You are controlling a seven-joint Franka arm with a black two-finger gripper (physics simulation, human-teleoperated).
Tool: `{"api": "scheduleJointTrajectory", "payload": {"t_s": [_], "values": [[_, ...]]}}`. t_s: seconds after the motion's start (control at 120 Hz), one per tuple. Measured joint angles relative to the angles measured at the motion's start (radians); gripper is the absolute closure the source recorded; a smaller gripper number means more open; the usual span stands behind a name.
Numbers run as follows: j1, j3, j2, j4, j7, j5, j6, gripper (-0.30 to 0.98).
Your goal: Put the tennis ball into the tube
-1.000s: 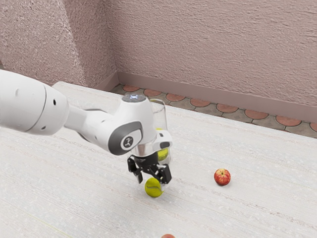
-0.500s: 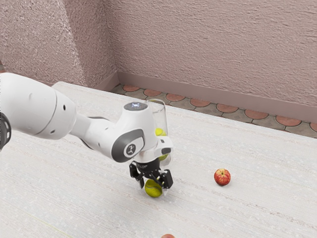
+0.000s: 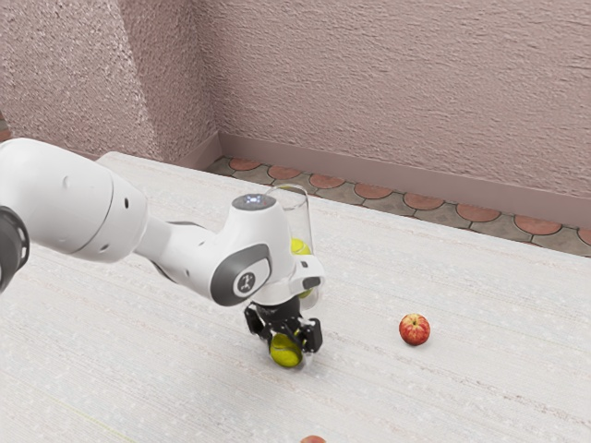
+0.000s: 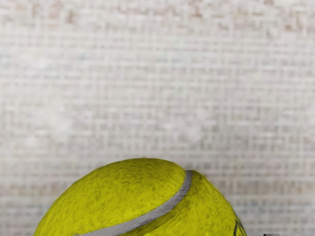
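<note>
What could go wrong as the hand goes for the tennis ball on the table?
The hand is open around the tennis ball; if it closes off-centre, the ball could squirt out and roll across the table. The clear tube stands close by, partly hidden behind the arm, so a lift or turn might knock it, and lining up with it may be hard to judge.

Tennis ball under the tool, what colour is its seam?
The seam is grey, clearest in the wrist view.

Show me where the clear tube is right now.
In the exterior view, the clear tube stands on the table behind the robot's gripper, partly hidden by the arm, with the whole apple toward that view's right.
</note>
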Motion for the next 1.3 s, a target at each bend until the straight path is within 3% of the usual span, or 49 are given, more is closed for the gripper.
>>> {"api": "scheduleJointTrajectory", "payload": {"t_s": [0.317,0.475,0.683,0.858,1.3], "values": [[-0.001,0.002,-0.013,0.01,-0.012,0.014,0.002,0.36],[0.0,0.01,-0.051,0.166,-0.03,0.066,-0.125,0.46],[-0.014,0.003,-0.144,0.416,-0.064,0.229,-0.414,0.48],[-0.016,0.002,-0.146,0.6,-0.075,0.321,-0.614,0.47],[0.084,0.008,0.043,0.823,0.003,0.351,-0.742,0.41]]}}
